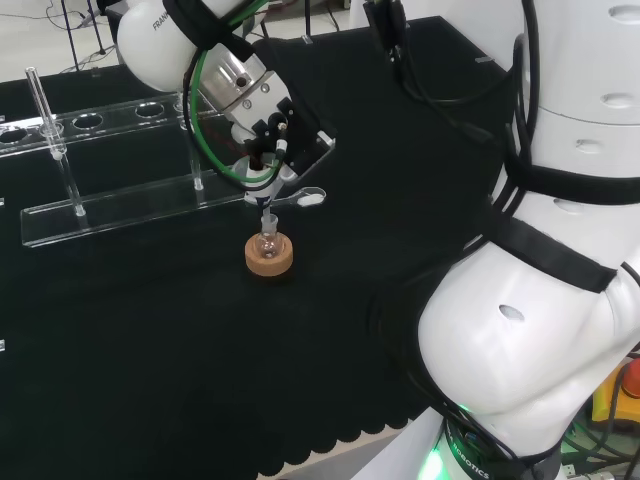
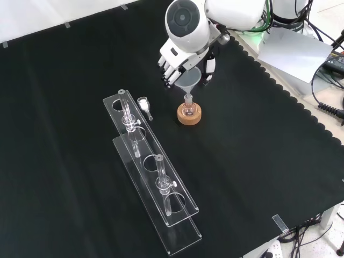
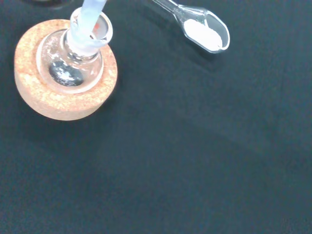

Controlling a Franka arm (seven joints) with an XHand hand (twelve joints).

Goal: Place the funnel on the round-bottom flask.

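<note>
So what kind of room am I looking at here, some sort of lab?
Most likely a chemistry-style lab bench set up for robot trials. A small round-bottom flask sits on a cork ring, a clear test-tube rack holds glass tubes, and the robot's hand holds a funnel over the flask.

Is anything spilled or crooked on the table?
Nothing looks spilled. The funnel stem sits in the flask neck, the flask rests in its cork ring, and the powder stays in the little scoop.
</note>
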